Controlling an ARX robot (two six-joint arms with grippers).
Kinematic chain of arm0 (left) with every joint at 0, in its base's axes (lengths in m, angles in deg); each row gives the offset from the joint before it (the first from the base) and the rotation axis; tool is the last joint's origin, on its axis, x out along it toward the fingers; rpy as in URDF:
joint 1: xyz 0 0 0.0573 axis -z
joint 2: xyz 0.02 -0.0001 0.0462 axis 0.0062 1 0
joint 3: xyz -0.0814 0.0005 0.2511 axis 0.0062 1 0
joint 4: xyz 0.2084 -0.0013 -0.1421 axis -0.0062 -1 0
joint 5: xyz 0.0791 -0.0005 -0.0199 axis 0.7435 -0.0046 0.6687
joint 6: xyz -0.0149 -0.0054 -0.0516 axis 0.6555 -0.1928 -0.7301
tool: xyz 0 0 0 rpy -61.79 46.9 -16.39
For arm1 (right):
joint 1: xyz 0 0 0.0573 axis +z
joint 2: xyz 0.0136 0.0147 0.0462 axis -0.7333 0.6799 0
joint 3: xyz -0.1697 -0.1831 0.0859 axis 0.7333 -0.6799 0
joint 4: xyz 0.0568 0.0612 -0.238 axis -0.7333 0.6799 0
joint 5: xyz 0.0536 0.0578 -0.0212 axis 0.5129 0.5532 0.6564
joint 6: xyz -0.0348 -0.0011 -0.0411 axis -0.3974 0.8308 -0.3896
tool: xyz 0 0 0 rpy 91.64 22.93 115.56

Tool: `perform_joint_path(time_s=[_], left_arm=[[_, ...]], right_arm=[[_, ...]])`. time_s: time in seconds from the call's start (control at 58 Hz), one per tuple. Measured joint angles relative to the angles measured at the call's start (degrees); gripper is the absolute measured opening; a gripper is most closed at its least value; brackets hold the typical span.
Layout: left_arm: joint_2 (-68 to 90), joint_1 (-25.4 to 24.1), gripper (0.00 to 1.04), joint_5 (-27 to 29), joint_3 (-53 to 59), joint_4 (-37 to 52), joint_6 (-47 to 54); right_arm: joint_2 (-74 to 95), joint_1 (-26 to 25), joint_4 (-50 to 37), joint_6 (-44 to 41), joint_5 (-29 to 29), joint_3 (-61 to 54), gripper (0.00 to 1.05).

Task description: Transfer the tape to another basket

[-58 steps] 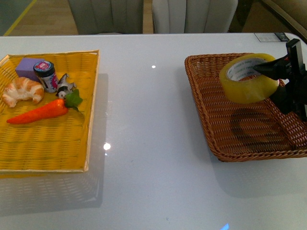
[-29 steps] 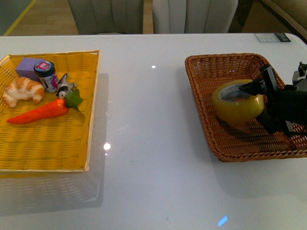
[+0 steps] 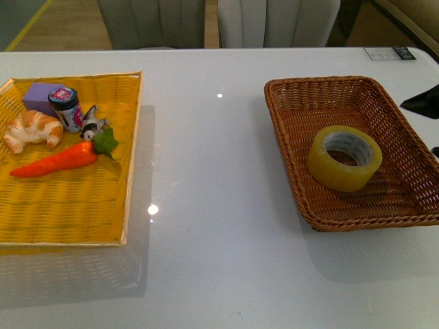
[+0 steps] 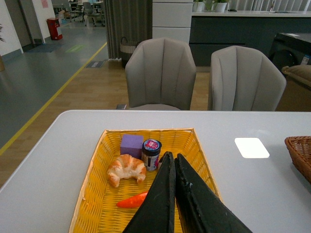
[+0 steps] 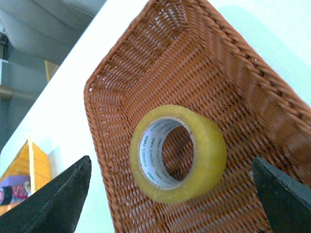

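Two containers sit well apart on my white table (image 3: 212, 274): the yellow tray (image 3: 68, 205) with its clutter, and the basket (image 3: 285, 137). The tape (image 3: 344, 157) lies flat on the basket floor, unsupported, so I judge the move done. My right gripper (image 5: 171, 161) hangs spread wide off to the right of it, clear of the roll so nothing drags; the left gripper (image 4: 173, 158) is pinched together, empty, pointing toward the tray.

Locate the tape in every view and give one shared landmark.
Front view: tape right of centre, flat inside the brown basket.
Left wrist view: absent; only the basket's rim shows at the edge.
Right wrist view: tape at the centre, on the basket floor.
Shared landmark: the basket.
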Motion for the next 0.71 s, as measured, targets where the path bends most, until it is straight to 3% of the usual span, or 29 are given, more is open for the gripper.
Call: perform_joint_path(time_s=[0.224,0.293,0.345,0.466,0.603,0.707], left_arm=[[-4.5,0.0,0.02,0.0,0.0,-4.4,0.0],[-5.8,0.0,0.02,0.0,0.0,-5.7,0.0],[-6.6,0.0,0.02,0.0,0.0,-6.5,0.0],[-8.2,0.0,0.02,-0.1,0.0,-8.2,0.0],[-16.0,0.0,0.02,-0.1,0.0,-17.8,0.0],[-17.9,0.0,0.02,-0.1,0.0,-18.6,0.0]], right_arm=[[-27.1,-2.2,6.1,-9.5,-0.5,-13.4,0.95],[-34.3,-1.9,-7.1,-19.2,-4.8,-20.3,0.82],[-39.1,-1.3,-11.1,-26.2,-5.7,-23.7,0.73],[-46.7,0.5,-10.5,-33.7,-7.2,-27.6,0.52],[-51.0,2.2,-8.8,-36.2,-8.9,-31.0,0.27],[-53.2,3.3,-9.2,-36.8,-10.0,-33.7,0.08]])
